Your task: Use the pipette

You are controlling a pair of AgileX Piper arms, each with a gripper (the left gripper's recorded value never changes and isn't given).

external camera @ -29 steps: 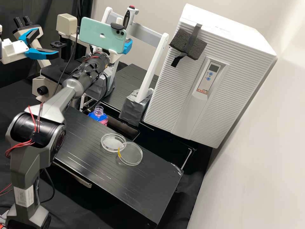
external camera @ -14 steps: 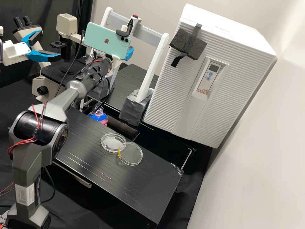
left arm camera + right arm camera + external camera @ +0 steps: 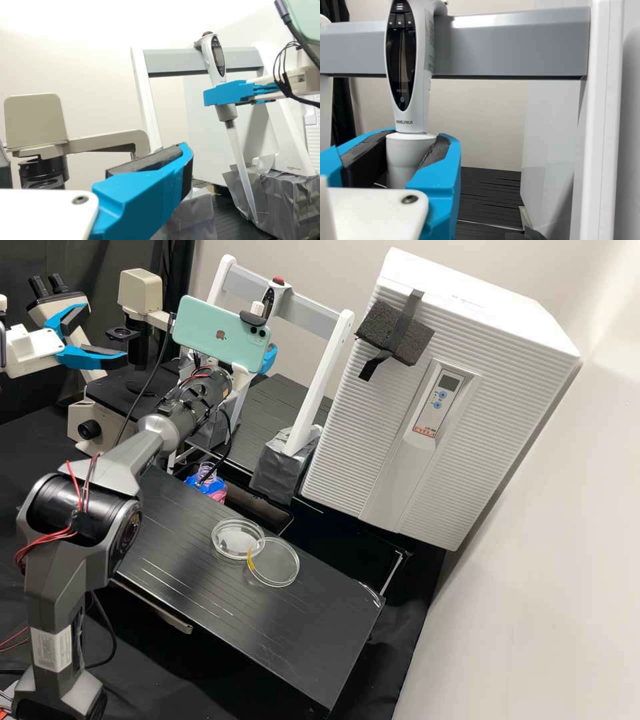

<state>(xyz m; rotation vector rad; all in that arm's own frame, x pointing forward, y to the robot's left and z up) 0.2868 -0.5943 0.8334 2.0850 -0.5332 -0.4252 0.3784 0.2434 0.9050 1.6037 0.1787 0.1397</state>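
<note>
The right end effector is clamped around the pipette just below its display. It holds the pipette upright in front of the stand's grey crossbar. Well apart, near the microscope, the left end effector hangs with its fingers spread and nothing between them. On the black desk lies a clear petri dish.

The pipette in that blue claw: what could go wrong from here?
The right gripper clamps the pipette only around its smooth lower barrel, so it might slip or tilt. Its head sits close to the rack's grey crossbar and could knock it. The long thin tip might later miss the narrow mouth of the bottle.
</note>
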